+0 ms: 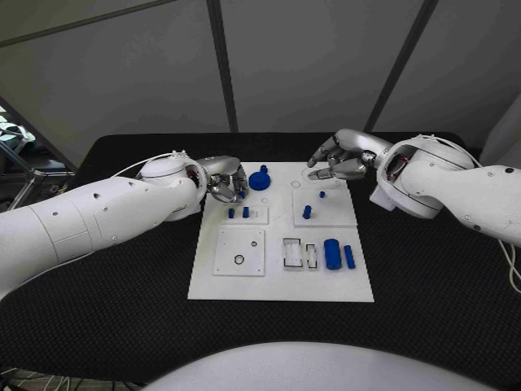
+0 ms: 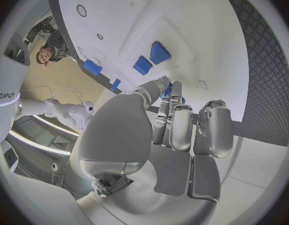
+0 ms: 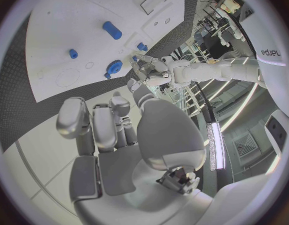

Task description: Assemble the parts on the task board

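The white task board (image 1: pixel 282 281) lies mid-table. My left hand (image 1: pixel 223 181) hovers at its far left, fingers curled, beside a blue knob (image 1: pixel 260 179). In the left wrist view a bit of blue (image 2: pixel 165 91) shows between the thumb and fingertips of this hand (image 2: pixel 172 130); I cannot tell whether it is held. My right hand (image 1: pixel 343 159) hangs over the board's far right edge with fingers curled in on nothing (image 3: pixel 113 135). Two blue pegs (image 1: pixel 238 213) stand below the left hand, and two more (image 1: pixel 306 212) on the right plate.
A thick blue cylinder (image 1: pixel 332 254) and a thin one (image 1: pixel 348 257) lie at the board's near right, beside rectangular slots (image 1: pixel 292 252). A square plate with a round hole (image 1: pixel 239 251) sits at the near left. Black table (image 1: pixel 120 309) surrounds the board.
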